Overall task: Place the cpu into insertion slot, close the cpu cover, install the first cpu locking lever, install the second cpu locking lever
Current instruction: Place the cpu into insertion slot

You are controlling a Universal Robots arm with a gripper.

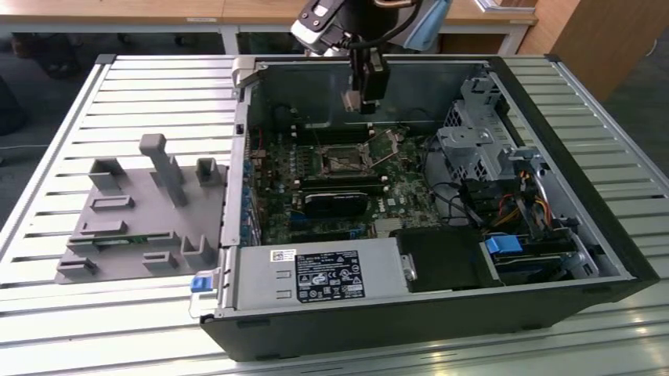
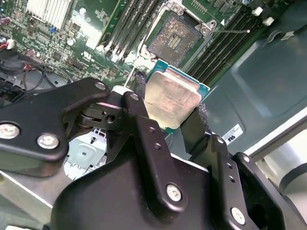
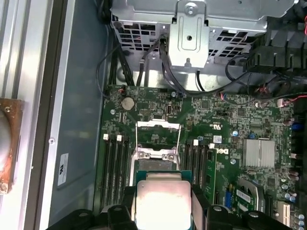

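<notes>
Starting from the exterior view's left: a grey plastic parts fixture with upright posts sits on the slatted metal desk, well apart from the action. Next along, the open black computer case lies on its side so its green motherboard faces up. Above it hangs the black two-fingered hand, pointing straight down and clamped on the small flat square cpu with the dull silver-grey top. The padded fingers pinch its opposite edges, leaving the underside free, I'd say, to meet the socket. The metal top faces back toward the wrist; being square, it has no real long axis. The square insertion slot with dark centre and silvery rim lies uncovered, below and just beyond the chip, not touching. Farthest right, a silvery drive cage.
</notes>
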